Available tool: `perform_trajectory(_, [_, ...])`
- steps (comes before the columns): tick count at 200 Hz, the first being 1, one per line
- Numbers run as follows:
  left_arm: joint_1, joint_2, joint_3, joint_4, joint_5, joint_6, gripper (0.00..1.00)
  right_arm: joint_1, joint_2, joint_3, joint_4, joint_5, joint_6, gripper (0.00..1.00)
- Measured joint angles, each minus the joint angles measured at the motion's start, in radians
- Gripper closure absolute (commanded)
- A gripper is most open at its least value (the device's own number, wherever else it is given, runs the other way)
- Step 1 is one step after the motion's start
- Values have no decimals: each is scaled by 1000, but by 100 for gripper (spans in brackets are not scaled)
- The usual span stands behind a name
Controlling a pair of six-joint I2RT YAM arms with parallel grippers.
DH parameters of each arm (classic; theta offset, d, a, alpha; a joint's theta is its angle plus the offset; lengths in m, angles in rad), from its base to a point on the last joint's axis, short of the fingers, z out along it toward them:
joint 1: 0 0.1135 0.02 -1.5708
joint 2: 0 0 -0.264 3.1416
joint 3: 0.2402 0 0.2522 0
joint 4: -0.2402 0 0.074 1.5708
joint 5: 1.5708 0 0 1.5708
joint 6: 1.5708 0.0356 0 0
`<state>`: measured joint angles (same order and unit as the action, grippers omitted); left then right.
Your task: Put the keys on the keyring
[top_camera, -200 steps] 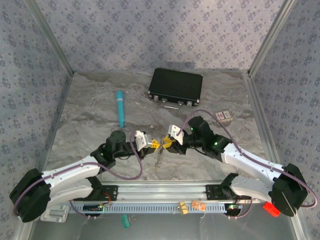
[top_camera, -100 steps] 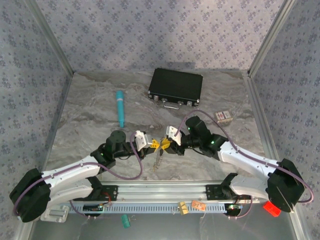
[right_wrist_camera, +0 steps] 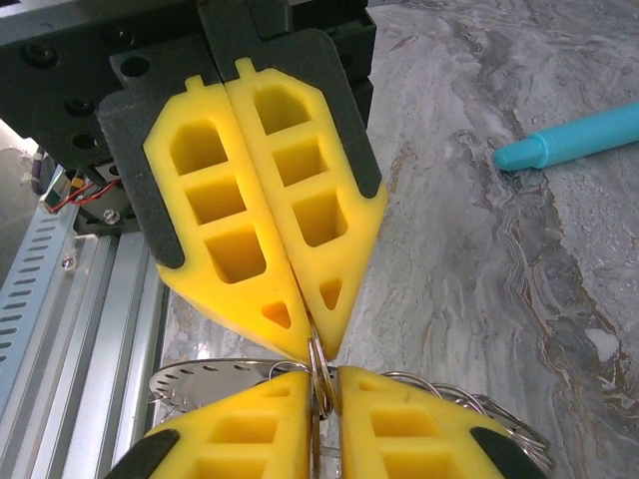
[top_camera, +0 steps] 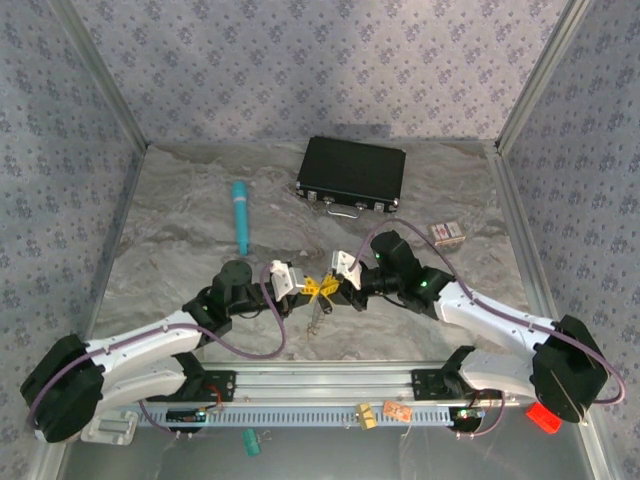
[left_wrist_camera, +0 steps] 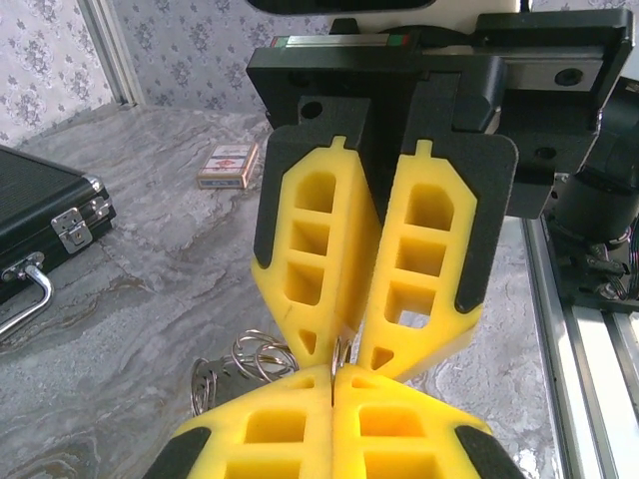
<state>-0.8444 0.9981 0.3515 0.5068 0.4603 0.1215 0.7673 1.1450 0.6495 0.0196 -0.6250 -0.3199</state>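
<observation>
Both grippers meet tip to tip above the middle of the table. My left gripper is shut on a thin silvery keyring seen edge-on. My right gripper faces it and pinches the same keyring from the other side, its pads nearly together. More wire rings and a flat holed metal piece hang beside the pinch. The keys dangle as a small cluster below the two grippers; single keys cannot be told apart.
A black case lies at the back centre. A teal pen lies back left. A small card box sits to the right. The metal rail runs along the near edge.
My right gripper has shifted slightly left, up to the left gripper's tips, and its jaws have narrowed onto the ring. The left arm has held still.
</observation>
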Motion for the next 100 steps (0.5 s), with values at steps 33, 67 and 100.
perform_trajectory(33, [2, 14, -20, 42, -4, -4, 100, -2, 6, 0, -7, 0, 7, 100])
perform_trajectory(67, [2, 33, -27, 66, -17, -7, 66, 0, 8, 14, -61, 27, -29, 100])
perform_trajectory(100, [5, 14, -25, -11, -25, 40, 65, 3, 44, 99, -205, 114, -121, 100])
